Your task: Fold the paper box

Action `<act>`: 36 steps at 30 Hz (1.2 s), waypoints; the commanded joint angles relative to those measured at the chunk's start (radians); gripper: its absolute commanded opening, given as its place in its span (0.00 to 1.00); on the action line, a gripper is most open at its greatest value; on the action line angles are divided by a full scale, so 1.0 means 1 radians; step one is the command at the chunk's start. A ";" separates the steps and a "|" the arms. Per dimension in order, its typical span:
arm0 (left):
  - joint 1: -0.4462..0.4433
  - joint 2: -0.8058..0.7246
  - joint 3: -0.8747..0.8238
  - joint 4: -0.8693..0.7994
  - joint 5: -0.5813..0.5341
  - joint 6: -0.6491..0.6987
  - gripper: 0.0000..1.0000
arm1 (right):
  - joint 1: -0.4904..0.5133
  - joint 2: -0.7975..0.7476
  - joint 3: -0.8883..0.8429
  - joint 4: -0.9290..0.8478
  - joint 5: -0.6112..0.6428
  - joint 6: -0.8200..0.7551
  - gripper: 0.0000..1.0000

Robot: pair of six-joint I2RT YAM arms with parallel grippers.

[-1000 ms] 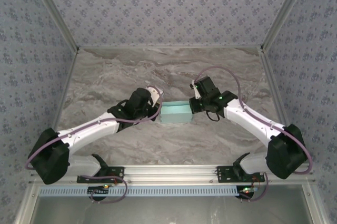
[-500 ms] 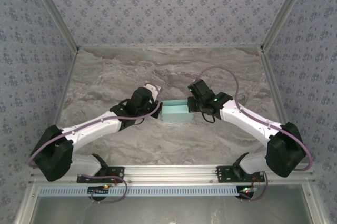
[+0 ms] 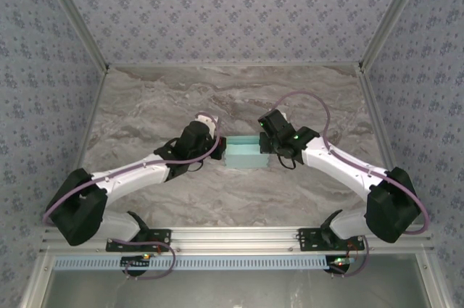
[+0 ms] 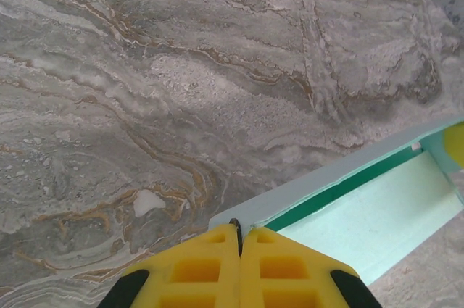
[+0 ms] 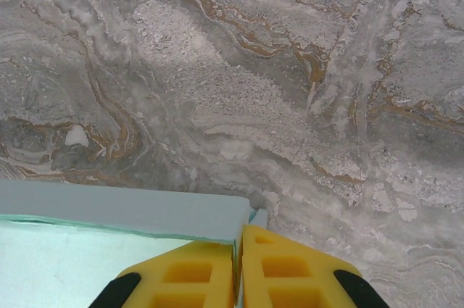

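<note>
At table (image 3: pixel 159 98) centre, left gripper (image 4: pixel 238 234) and right gripper (image 5: pixel 238 235), fingers pressed together, pinch opposite ends of paper box (image 3: pixel 243 154).

Lab test booth, patterned walls (image 3: pixel 232 11), marble tabletop (image 3: pixel 145 105)

Reads bright, even and diffuse from overhead in the top view, with only faint, soft-edged shadows on the marble table (image 3: pixel 145 105) under the left arm (image 3: pixel 130 174) and the right arm (image 3: pixel 341 163), and with the straight wall rails splaying outward toward the corners as under a wide lens. Looks crisp on the stone veining in both wrist views, yet softens slightly on the yellow fingers (image 4: pixel 225 246) at the bottom edge, close against the lens. Washes the paper box (image 5: pixel 65 264) to a pale, nearly flat tone in the right wrist view and sinks to a dark green strip of shade inside its wall in the left wrist view.
</note>
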 commanded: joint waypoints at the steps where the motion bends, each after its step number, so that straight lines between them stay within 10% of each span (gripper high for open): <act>1: -0.020 0.029 -0.013 0.076 0.131 -0.072 0.05 | 0.031 0.014 0.029 0.043 -0.055 0.023 0.12; 36: -0.019 -0.039 0.079 -0.061 0.022 -0.065 0.01 | 0.069 0.003 0.012 0.103 0.017 0.067 0.11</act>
